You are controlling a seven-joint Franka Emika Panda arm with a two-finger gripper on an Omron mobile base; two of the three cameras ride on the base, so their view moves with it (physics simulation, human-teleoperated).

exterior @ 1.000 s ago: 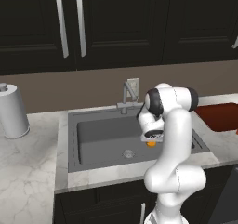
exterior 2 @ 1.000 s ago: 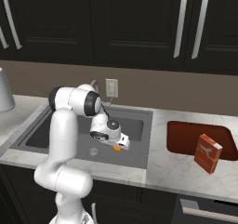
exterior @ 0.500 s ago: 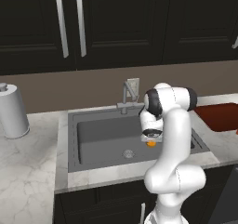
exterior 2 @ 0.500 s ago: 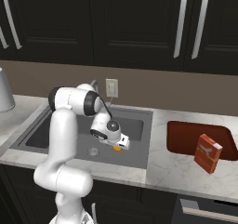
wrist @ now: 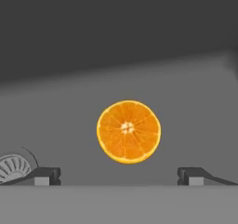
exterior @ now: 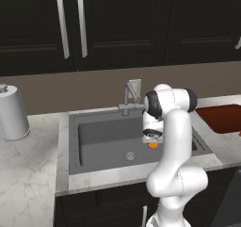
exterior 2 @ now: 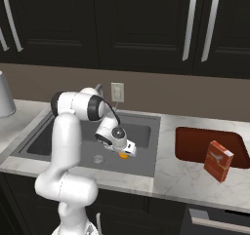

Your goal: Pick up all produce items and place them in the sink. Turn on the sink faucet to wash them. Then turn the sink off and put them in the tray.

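The orange piece (wrist: pixel 128 131), a cut half with its face up, lies on the floor of the dark grey sink (exterior: pixel 101 134), right of the round drain (exterior: pixel 129 156). My gripper (wrist: pixel 120 176) hangs just above it, open, with the orange (exterior: pixel 153 145) between and beyond the two fingertips (wrist: pixel 44 175) and nothing held. In the right base view the gripper (exterior 2: pixel 128 150) hovers over the orange (exterior 2: pixel 123 155) near the sink's back wall. The grey faucet (exterior: pixel 128 98) stands at the back rim. The dark red tray (exterior 2: pixel 195 142) sits on the counter to the right.
A red box (exterior 2: pixel 218 161) stands on the counter in front of the tray. At the far left of the counter is a paper towel roll (exterior: pixel 13 112). A white outlet plate (exterior 2: pixel 117 91) is on the wall behind the faucet. Dark cabinets hang above.
The hand has shifted only slightly above the orange piece. The orange lies in the same spot in the sink.
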